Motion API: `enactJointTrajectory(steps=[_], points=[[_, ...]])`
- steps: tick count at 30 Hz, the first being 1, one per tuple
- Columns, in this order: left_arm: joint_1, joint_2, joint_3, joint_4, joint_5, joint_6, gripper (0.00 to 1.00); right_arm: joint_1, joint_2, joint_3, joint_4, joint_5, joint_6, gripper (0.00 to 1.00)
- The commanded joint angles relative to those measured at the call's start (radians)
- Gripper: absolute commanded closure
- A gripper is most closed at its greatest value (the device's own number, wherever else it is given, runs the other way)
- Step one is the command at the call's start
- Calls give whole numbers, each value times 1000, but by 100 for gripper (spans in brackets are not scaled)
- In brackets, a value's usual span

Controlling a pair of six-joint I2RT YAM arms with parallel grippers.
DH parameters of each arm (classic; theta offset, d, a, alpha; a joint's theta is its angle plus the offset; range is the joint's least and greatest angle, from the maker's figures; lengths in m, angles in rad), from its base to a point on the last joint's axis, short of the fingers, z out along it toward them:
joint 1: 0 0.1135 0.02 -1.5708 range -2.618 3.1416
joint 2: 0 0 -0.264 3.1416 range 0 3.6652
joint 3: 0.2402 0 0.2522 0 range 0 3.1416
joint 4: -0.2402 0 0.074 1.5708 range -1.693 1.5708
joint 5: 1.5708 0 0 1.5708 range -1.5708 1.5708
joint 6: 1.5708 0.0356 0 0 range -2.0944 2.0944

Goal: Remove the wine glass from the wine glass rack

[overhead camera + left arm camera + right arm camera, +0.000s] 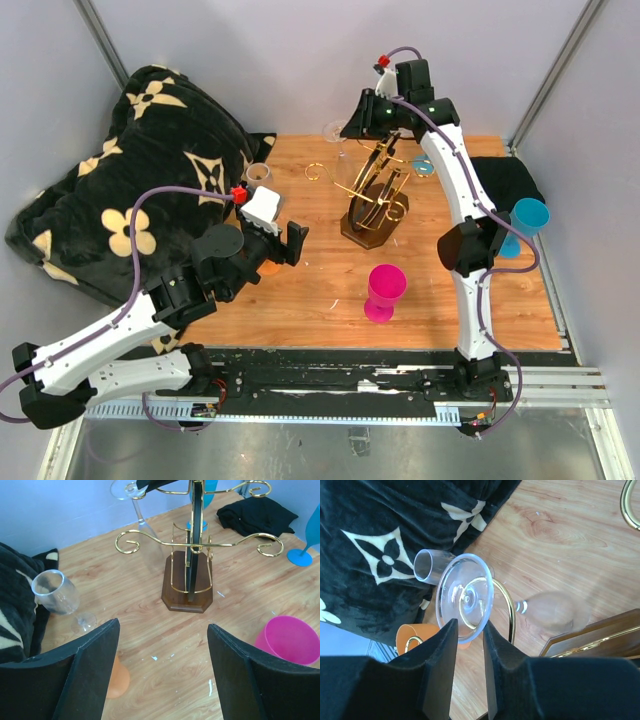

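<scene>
bright, even, diffuse light from overhead. the wine glass rack (370,225) throws only a short, soft shadow close around its base, and its gold wire carries small highlights. left of the rack the black blanket (130,170) swallows detail. the wine glass (465,597) on the rack shows pale glints, its bowl hazy.

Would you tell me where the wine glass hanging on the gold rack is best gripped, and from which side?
Probably take the wine glass by the rim of its flat foot, from above and outside the rack: the foot lies exposed on the gold scroll arm, while the stem sits ringed by the curl and the bowl hangs beneath.
</scene>
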Motion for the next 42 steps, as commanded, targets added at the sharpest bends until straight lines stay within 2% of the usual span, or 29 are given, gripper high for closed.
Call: enactJointTrajectory(steps=[1,3,8,14,20,24,37,42], points=[[-8,-13,-2,-5,-11,9,23,21,19,-7,48,-10,50,72],[-9,-11,1,-7,-10,12,23,20,29,-6,54,-9,65,76],[-8,-9,7,-19,-13,13,22,6,30,-13,79,-6,105,99],[-8,-7,13,-20,-3,4,22,-18,25,-36,149,-34,184,99],[-9,11,32,-31,8,-3,22,-39,54,-47,312,-110,328,99],[-8,11,41,-40,6,-7,22,-49,49,-37,311,-74,317,99],[-8,8,75,-41,-6,-36,22,-91,-189,-263,206,-65,170,99],[-9,0,72,-56,-13,-46,22,-115,-198,-300,265,-91,211,99]])
